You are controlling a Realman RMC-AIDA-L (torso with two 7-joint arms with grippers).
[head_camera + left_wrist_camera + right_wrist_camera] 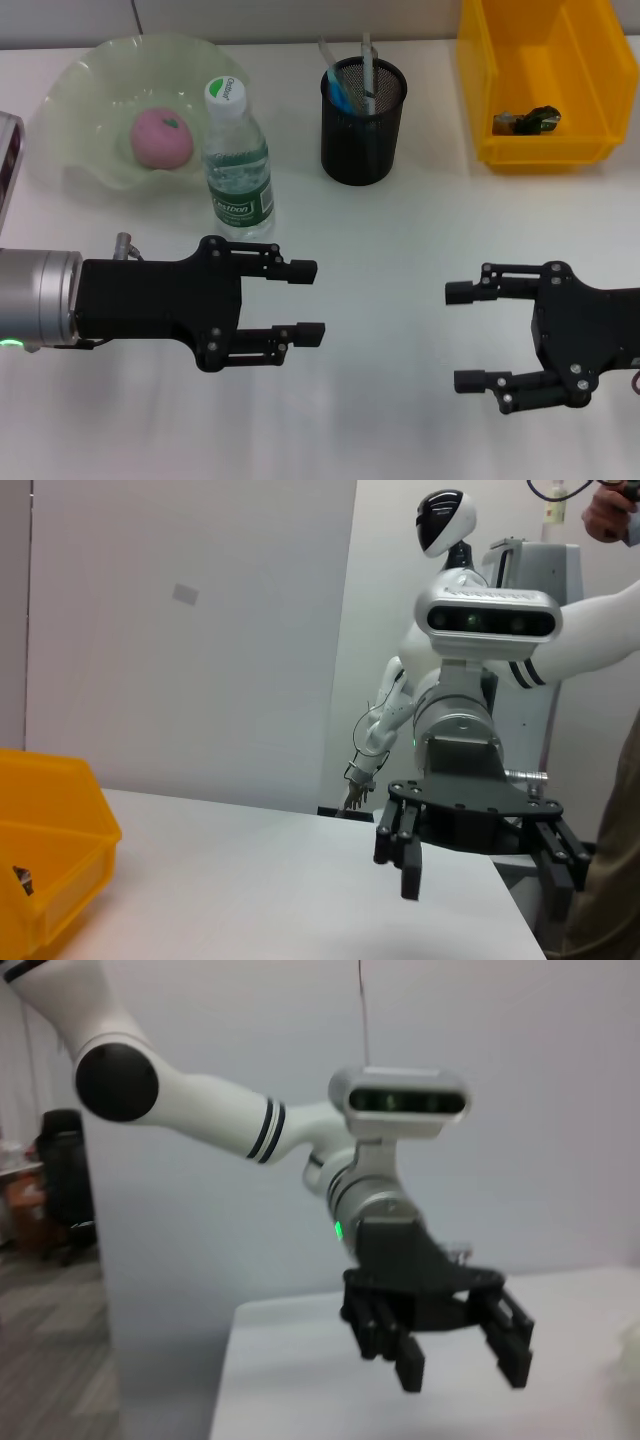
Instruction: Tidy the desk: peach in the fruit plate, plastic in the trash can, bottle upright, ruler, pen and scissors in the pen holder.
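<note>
Two arms reach over the white table (400, 230) from the left and right sides, the largest things in the head view. The left gripper (310, 300) sits near-left, its fingers apart and holding nothing; the right gripper (465, 335) sits near-right, fingers likewise apart and empty. Between them lies a stretch of bare table.

One yellow bin (545, 85) stands at the far right with small dark scraps inside. One pale green fruit plate (85, 90) with a wavy rim lies at the far left, and one pink peach (162, 138) rests in it. One black mesh pen holder (363, 120) stands far centre, with a ruler (368, 62) and blue-handled scissors (340, 88) standing in it; a pen cannot be told apart there. One bottle (238, 165) stands upright just beside the plate's right rim, close to the left gripper.

Only the left wrist view shows the table's far edge beyond the right gripper, and a second white robot (385, 725) past it. The right wrist view shows the left gripper against a blank wall.
</note>
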